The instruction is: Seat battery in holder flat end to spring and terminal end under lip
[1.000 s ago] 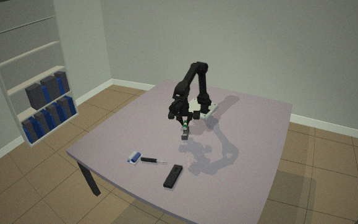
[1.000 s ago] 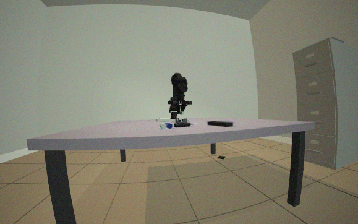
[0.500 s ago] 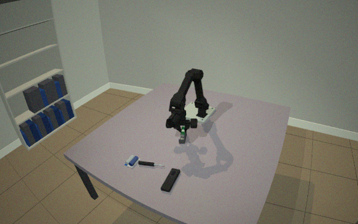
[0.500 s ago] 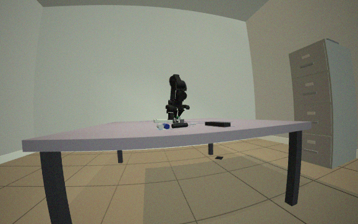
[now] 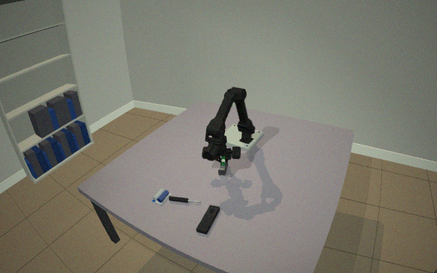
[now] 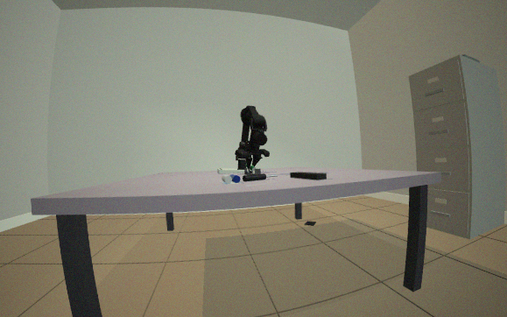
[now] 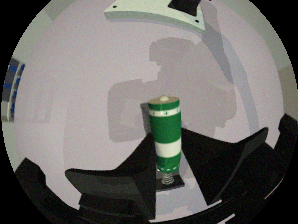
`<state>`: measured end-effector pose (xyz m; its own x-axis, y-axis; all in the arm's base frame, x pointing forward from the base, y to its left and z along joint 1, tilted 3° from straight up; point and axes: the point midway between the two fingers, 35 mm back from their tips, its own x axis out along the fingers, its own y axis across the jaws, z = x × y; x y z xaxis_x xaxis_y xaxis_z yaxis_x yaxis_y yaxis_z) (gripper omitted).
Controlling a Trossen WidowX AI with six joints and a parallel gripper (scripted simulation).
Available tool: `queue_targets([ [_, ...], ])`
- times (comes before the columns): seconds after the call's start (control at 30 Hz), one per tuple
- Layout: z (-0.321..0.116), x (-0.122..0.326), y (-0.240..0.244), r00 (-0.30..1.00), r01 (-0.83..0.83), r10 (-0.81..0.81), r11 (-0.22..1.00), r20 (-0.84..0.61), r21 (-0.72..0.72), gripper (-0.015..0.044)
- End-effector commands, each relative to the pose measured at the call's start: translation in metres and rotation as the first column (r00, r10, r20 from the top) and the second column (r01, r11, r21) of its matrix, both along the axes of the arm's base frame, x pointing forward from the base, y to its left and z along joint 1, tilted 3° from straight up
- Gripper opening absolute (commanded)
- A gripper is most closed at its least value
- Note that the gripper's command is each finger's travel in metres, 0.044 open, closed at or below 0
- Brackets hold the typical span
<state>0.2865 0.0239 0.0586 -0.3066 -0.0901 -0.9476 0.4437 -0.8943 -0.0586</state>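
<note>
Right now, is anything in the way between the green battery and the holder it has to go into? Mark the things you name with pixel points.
Nothing visible blocks it. The battery (image 5: 223,162) (image 7: 166,127), gripped by the end effector (image 7: 165,133), is over the holder (image 5: 222,172) (image 7: 175,185), its lower end by the spring (image 7: 168,178). The battery hides most of the holder's inside, though.
</note>
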Motion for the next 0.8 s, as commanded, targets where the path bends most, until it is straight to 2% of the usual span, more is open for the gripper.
queue_targets([
  [0.0, -0.0006, 0.0031, 0.0003, 1.000, 0.004, -0.005, 1.000, -0.017, -0.014, 0.0083],
  [0.77, -0.0089, 0.0093, 0.0039, 0.992, -0.002, -0.005, 0.998, -0.125, -0.061, 0.0083],
])
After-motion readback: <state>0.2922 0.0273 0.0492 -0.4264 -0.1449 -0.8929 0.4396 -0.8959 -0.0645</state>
